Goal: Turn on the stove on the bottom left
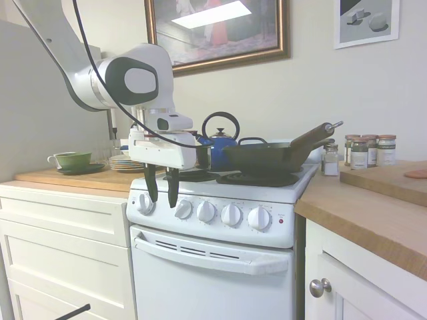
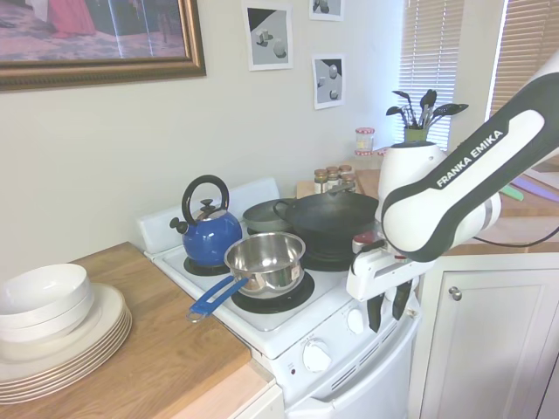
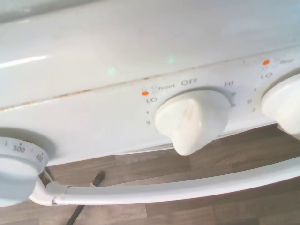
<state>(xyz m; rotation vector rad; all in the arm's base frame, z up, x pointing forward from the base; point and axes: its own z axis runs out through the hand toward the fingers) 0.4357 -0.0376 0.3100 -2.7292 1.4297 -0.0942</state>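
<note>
The white stove [image 1: 220,273] fills the middle of the first exterior view, with a row of round white knobs [image 1: 206,212] and a small red light [image 1: 281,220] on its front panel. My gripper [image 1: 162,192] hangs open in front of the panel's left end. Its dark fingers [image 1: 151,183] point down, between the leftmost knob [image 1: 144,204] and the second one [image 1: 183,209], with nothing held. The second exterior view shows the gripper [image 2: 388,312] just before the panel. Centred in the wrist view is a knob [image 3: 192,119] marked Front, OFF, LO and HI.
A steel saucepan with a blue handle [image 2: 266,262] sits on the front left burner, with a blue kettle [image 2: 208,234] behind it and a black pan [image 1: 267,157] on the right. The oven-door handle [image 1: 213,257] runs below the knobs. Wooden counters flank the stove, with stacked plates [image 2: 61,336] and spice jars [image 1: 363,152].
</note>
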